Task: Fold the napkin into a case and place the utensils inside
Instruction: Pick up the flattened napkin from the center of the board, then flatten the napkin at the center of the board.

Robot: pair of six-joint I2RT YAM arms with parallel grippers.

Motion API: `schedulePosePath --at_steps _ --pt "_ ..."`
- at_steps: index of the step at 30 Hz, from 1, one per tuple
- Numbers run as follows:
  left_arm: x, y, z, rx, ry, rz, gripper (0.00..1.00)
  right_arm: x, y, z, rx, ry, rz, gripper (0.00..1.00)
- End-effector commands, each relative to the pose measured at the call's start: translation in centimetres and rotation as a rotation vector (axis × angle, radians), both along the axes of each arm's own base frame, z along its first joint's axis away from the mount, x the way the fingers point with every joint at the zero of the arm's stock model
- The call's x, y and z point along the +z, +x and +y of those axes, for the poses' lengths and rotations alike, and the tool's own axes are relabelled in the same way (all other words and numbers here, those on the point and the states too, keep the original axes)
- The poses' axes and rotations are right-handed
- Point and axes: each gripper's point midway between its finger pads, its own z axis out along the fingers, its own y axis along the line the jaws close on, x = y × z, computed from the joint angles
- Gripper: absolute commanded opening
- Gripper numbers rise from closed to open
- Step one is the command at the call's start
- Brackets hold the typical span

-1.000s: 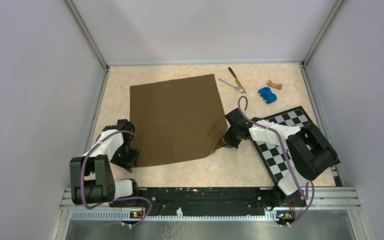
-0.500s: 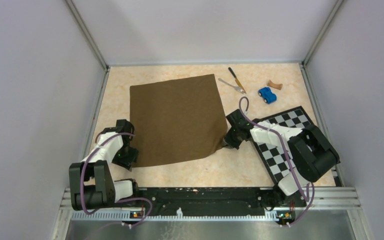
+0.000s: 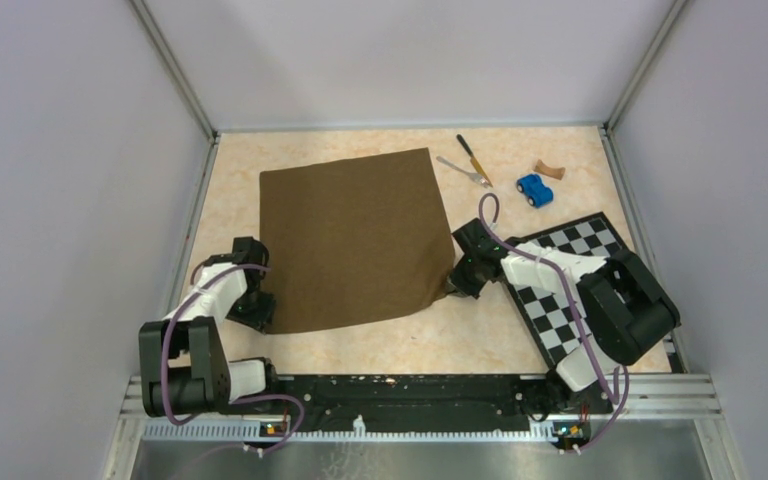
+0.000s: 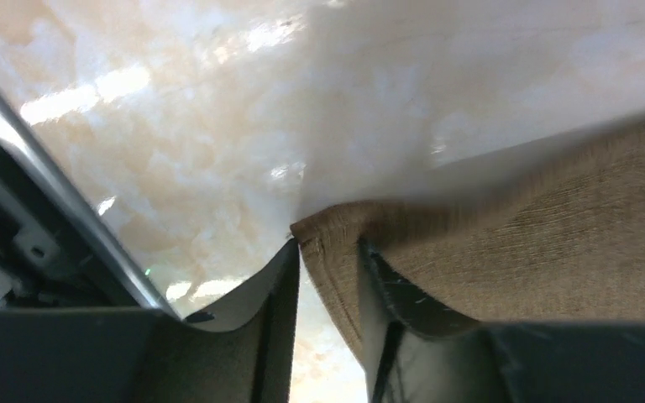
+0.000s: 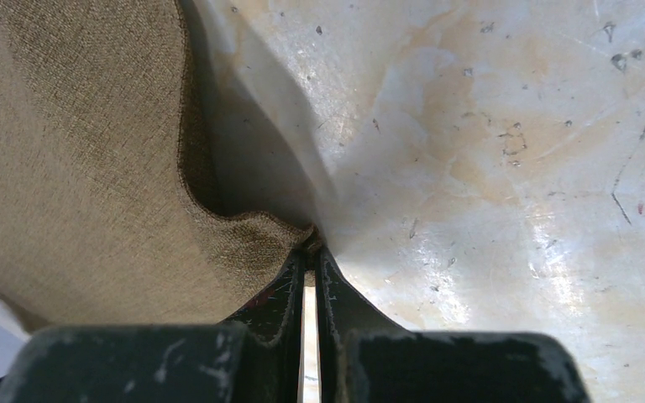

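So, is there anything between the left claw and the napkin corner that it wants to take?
Nothing visible stands in the way. The napkin has its near-left corner between the open jaws of the left claw, and only bare table lies beside it.

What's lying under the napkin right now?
Only bare table shows around the napkin, which lies mostly flat without bulges. Its underside is covered. The knife and fork sit clear beyond its far right corner.

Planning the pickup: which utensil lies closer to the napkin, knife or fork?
The silver fork; the black-handled knife lies beyond it, farther from the napkin.
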Motion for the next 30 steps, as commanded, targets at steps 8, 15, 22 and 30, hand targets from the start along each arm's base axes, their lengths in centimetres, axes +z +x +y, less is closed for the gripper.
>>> schedulePosePath --at_steps 8,15,22,30 --pt "1.4 2.8 1.0 -0.036 0.048 -0.206 0.00 4.1 2.2 0.4 0.202 0.017 -0.238 0.00" --pt "19.3 7.1 1.7 -0.179 0.169 -0.742 0.00 19.7 1.8 4.7 0.542 0.326 -0.807 0.00" --pt "40.6 1.8 0.7 -0.280 0.389 -1.443 0.00 37.2 -4.4 3.5 0.752 0.452 -1.299 0.00" --pt "51.7 -2.4 -0.1 -0.342 0.552 -1.735 0.00 45.7 -6.7 2.1 0.641 0.553 -1.464 0.00"
